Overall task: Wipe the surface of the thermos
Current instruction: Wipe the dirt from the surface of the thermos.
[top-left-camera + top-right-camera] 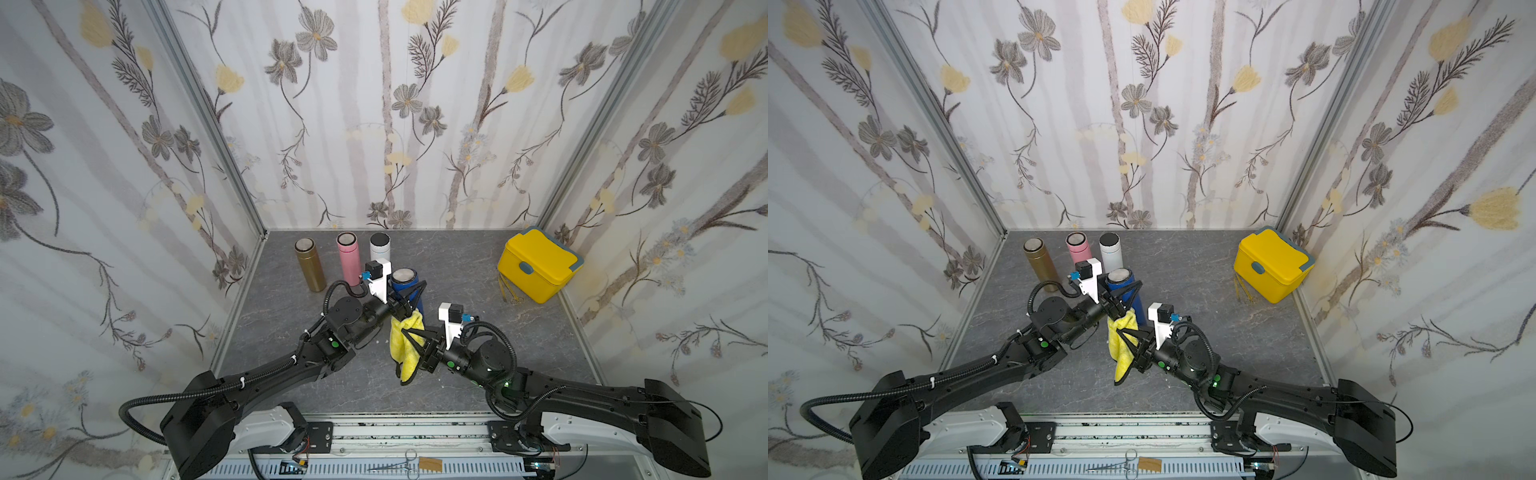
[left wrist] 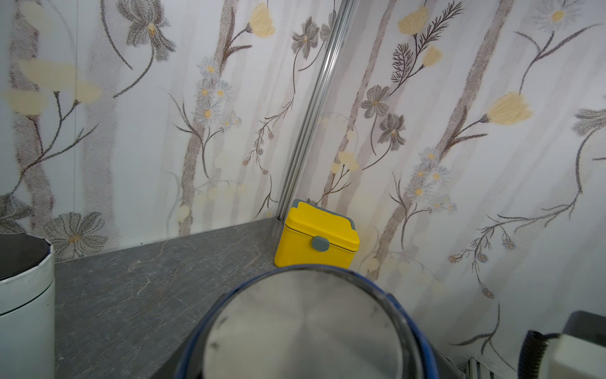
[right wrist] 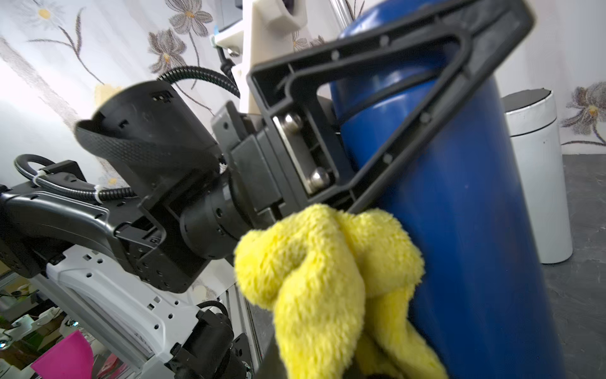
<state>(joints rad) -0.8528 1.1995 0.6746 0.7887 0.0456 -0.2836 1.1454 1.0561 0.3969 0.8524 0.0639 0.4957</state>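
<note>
Writing: no brand, label or lettering is showing legibly on any thermos or on the box.
Blue thermos (image 1: 405, 286): held upright in the air above mid-table, in front of the white thermos (image 1: 379, 246).
Left gripper (image 1: 409, 296): clamping the blue thermos high on its body, fingers lying along both sides.
Right gripper (image 1: 409, 334): pinching a yellow cloth (image 1: 405, 345), jaws closed on it.
Cloth: its upper bunch is touching the thermos wall just below the left gripper; the rest is hanging down.
Yellow box (image 1: 538, 264): sitting in the far right corner.

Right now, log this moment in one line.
left claw: shut on tall blue thermos | right claw: shut on fluffy yellow cloth | cloth against thermos side
</note>
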